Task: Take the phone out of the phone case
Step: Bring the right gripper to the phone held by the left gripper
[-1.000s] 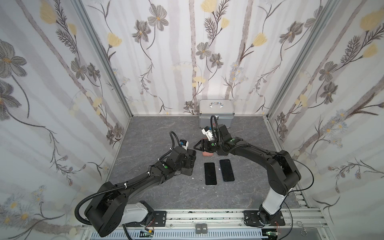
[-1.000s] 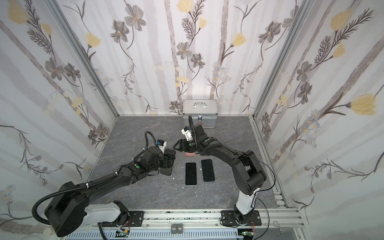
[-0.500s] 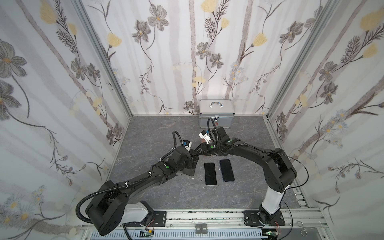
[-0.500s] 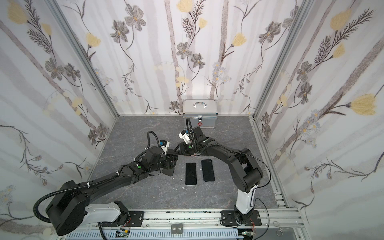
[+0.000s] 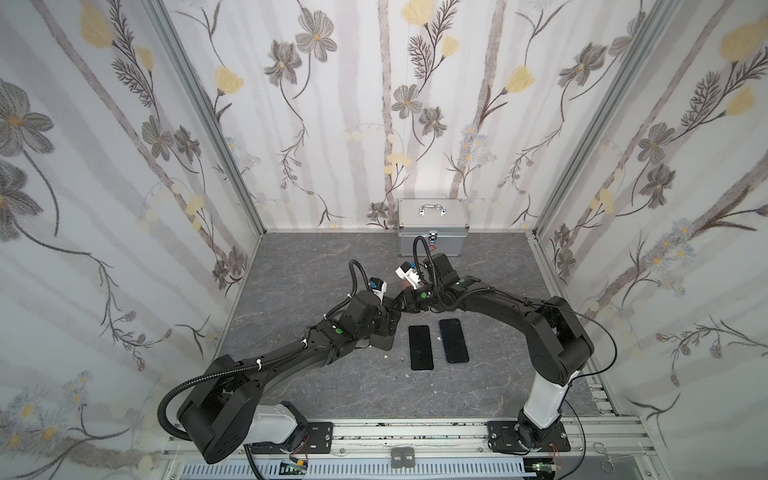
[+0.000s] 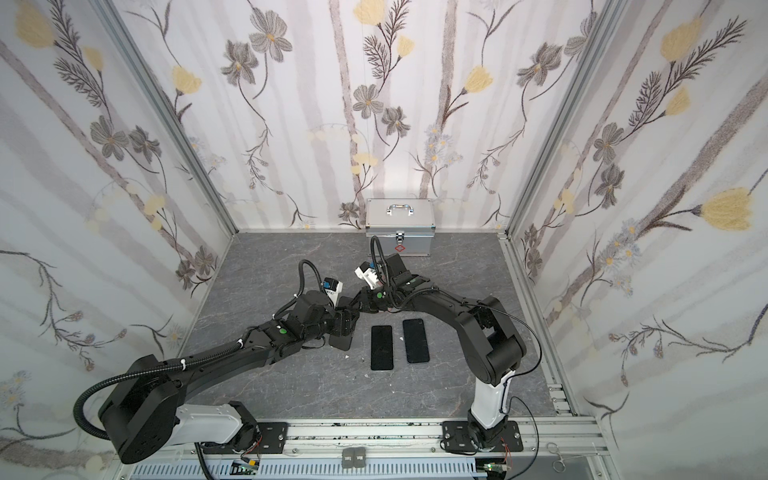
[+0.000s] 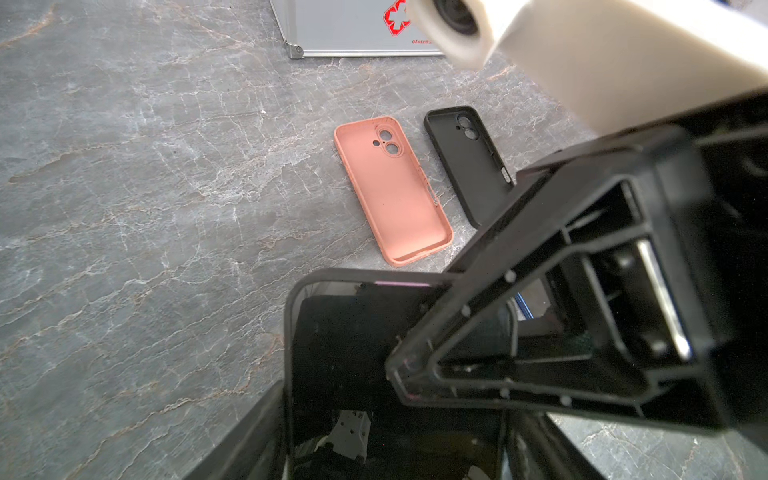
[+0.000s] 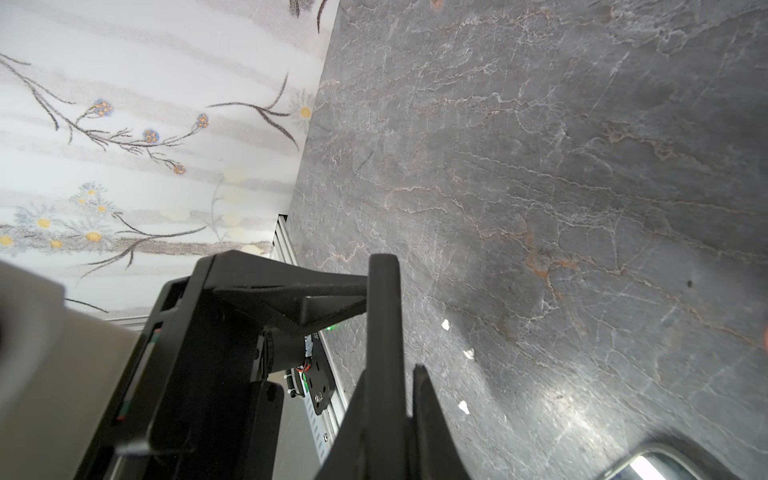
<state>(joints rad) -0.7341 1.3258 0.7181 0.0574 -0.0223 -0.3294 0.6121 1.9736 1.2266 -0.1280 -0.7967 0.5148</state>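
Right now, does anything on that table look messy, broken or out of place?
Only a few small white scraps scattered on the grey marbled tabletop, around the left of the two bare black phones. They look like stray debris. Nothing else seems spilled, broken or askew.

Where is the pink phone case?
In the left wrist view, the pink phone case lies empty on the table, beside the black case, near the silver first-aid box.
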